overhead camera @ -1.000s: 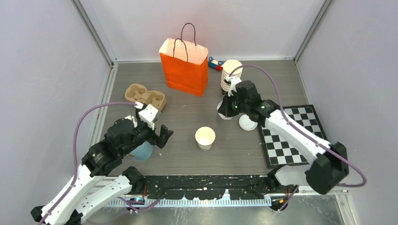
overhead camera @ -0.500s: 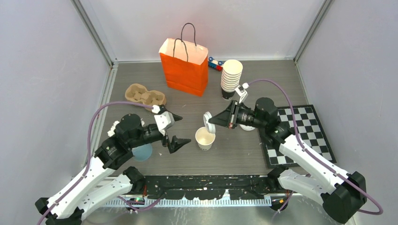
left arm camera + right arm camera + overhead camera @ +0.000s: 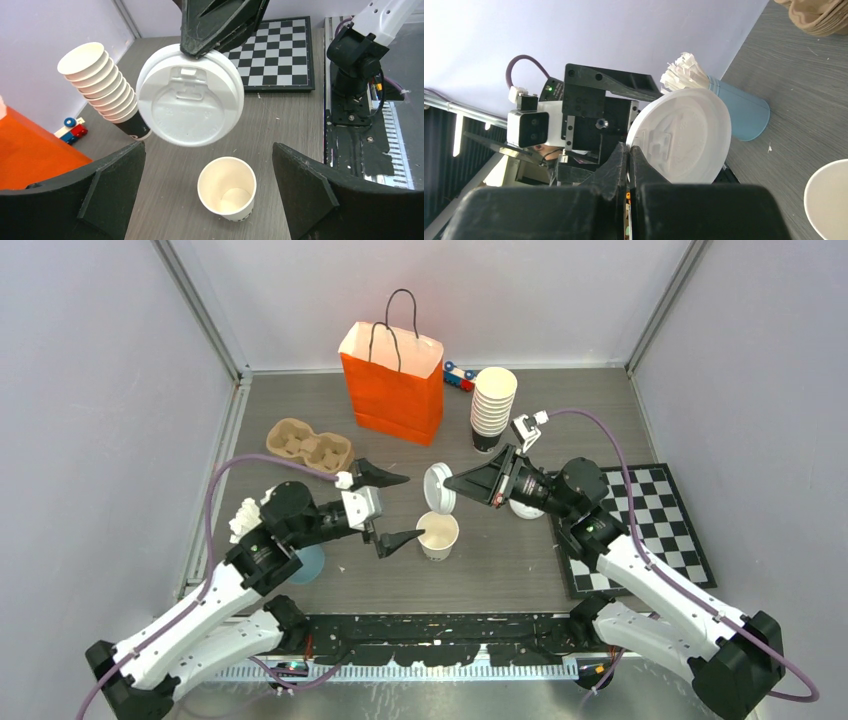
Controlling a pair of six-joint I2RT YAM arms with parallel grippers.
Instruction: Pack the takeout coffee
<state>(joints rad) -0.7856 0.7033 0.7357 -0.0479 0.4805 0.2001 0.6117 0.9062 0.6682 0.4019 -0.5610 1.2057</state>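
Looking down from above, a grey table (image 3: 500,570) holds a small white paper cup (image 3: 438,534), upright and lidless, just toward 6 o'clock from the centre. The right gripper (image 3: 450,481) reaches in from 3 o'clock, its jaws pinched shut on the rim of a round white lid (image 3: 437,488). The lid is held on edge in the air at the cup's 12 o'clock, not touching it. The left gripper (image 3: 405,508) comes in from 9 o'clock, spread as wide as it goes and holding nothing. One of its fingers is just beside the cup and the other is up near the lid.

An orange bag (image 3: 393,385) stands at 12 o'clock on the table and a stack of cups (image 3: 492,405) at 1 o'clock. A cardboard tray (image 3: 309,445) lies at 10 o'clock and a checkerboard (image 3: 625,530) at 4 o'clock. A blue cup (image 3: 300,562) sits at 8 o'clock, partly under the left arm.

From the left wrist, two black fingers (image 3: 320,200) sit far apart at 4 and 8 o'clock with the cup between them, its cream inside visible. The lid hangs tilted above the cup, its top face toward the camera, clamped at its 12 o'clock edge by the right gripper.

From the right wrist, the jaws are pressed together on the lid's rim at its 8 o'clock. The blue cup, full of white paper sticks (image 3: 684,72), lies at the lid's 2 o'clock. The cup's rim shows at 4 o'clock.
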